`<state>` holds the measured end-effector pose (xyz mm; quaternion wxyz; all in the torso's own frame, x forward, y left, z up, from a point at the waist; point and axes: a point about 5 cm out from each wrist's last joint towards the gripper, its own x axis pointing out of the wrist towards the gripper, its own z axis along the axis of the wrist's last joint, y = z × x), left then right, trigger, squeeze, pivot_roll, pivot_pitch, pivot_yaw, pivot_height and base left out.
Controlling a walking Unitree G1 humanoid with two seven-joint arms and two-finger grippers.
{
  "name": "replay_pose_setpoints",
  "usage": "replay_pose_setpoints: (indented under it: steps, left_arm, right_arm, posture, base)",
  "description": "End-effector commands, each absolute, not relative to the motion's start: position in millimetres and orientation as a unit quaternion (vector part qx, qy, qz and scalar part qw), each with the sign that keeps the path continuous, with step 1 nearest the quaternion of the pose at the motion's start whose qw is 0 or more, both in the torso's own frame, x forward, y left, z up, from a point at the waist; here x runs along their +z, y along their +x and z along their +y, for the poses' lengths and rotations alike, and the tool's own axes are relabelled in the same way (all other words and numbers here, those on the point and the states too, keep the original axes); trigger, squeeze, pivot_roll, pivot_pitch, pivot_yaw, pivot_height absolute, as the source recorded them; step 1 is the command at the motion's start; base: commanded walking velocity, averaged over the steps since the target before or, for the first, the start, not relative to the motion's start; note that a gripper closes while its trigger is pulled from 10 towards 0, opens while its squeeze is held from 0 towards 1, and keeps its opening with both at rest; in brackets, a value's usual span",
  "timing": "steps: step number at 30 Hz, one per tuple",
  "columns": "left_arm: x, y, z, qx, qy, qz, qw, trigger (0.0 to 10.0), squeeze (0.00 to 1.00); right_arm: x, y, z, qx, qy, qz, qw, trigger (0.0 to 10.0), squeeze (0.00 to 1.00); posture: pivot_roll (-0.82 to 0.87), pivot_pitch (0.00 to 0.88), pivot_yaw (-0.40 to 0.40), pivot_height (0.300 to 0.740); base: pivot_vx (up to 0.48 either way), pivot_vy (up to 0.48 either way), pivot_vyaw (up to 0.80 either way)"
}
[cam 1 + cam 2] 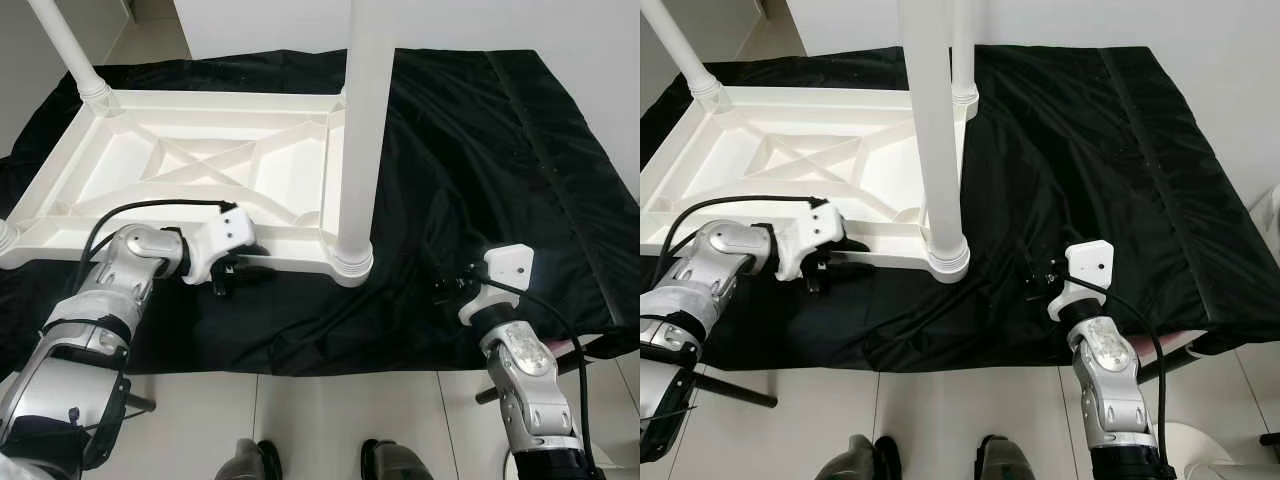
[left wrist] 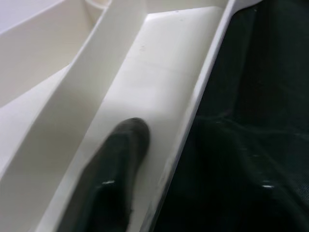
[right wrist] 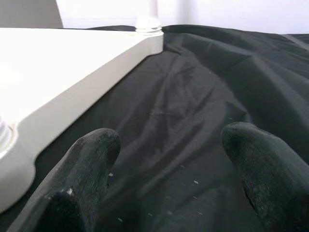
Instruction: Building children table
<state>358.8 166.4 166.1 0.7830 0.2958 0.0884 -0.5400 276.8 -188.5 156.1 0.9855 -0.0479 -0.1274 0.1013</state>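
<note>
White plastic table top (image 1: 200, 165) lies upside down on a black cloth (image 1: 480, 150) spread over a raised work table, ribs facing up. We see three legs already in: one at the far left corner (image 1: 70, 50), one at the near right corner (image 1: 360, 130) seated in its socket collar (image 1: 352, 262), and a third at the far right corner (image 1: 962, 45). The near left corner sits at the frame edge w/ what looks like a collar, but we can't tell if a leg stands in it. So by our read the job is approx. three quarters done, maybe more; what's left is confirming or fitting that last leg, then flipping the table upright.

Our left gripper (image 1: 238, 268) is at the near rim of the top, just left of the near right leg. In the left wrist view one finger (image 2: 118, 164) lies inside the channel along the rim, so it seems to straddle the rim wall; whether it's clamped tight we can't tell. Our right gripper (image 3: 169, 159) hovers low over the cloth, right of the table, fingers spread wide, nothing between them.

Our feet (image 1: 320, 462) show at the bottom on the tiled floor.
</note>
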Motion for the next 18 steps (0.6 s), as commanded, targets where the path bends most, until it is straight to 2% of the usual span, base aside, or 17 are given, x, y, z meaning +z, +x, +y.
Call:
replay_pose_setpoints:
  steps: [1, 5, 6, 10, 11, 18]
  left_arm:
    - [166, 369, 176, -0.372, 0.29, 0.028, 0.881, 10.0, 1.0]
    - [166, 363, 169, -0.404, 0.283, 0.017, 0.87, 10.0, 1.0]
    - [166, 358, 164, -0.426, 0.275, 0.007, 0.862, 10.0, 0.0]
    - [170, 348, 157, -0.461, 0.229, -0.013, 0.857, 10.0, 0.0]
    - [175, 343, 155, -0.465, 0.199, -0.027, 0.862, 10.0, 0.0]
    - [187, 334, 156, -0.454, 0.149, -0.057, 0.877, 10.0, 0.0]
  right_arm:
    - [153, 273, -187, 0.105, -0.04, -0.127, 0.986, 10.0, 0.0]
    - [152, 273, -188, 0.106, -0.038, -0.127, 0.985, 10.0, 0.0]
    - [152, 272, -187, 0.109, -0.036, -0.128, 0.985, 10.0, 0.0]
    - [152, 271, -185, 0.127, -0.016, -0.126, 0.984, 10.0, 0.01]
    - [153, 269, -185, 0.137, 0.003, -0.126, 0.982, 10.0, 1.0]
    - [154, 267, -186, 0.139, 0.013, -0.128, 0.982, 10.0, 1.0]
  posture:
    - [-0.14, 0.155, 0.103, 0.74]
    - [-0.14, 0.157, 0.103, 0.74]
    - [-0.14, 0.157, 0.103, 0.74]
    - [-0.14, 0.159, 0.105, 0.74]
    - [-0.14, 0.158, 0.106, 0.74]
    - [-0.15, 0.15, 0.108, 0.74]
  base:
    - [0.0, 0.0, 0.0]
    - [0.0, 0.0, 0.0]
    - [0.0, 0.0, 0.0]
    - [0.0, 0.0, 0.0]
    - [0.0, 0.0, 0.0]
    - [0.0, 0.0, 0.0]
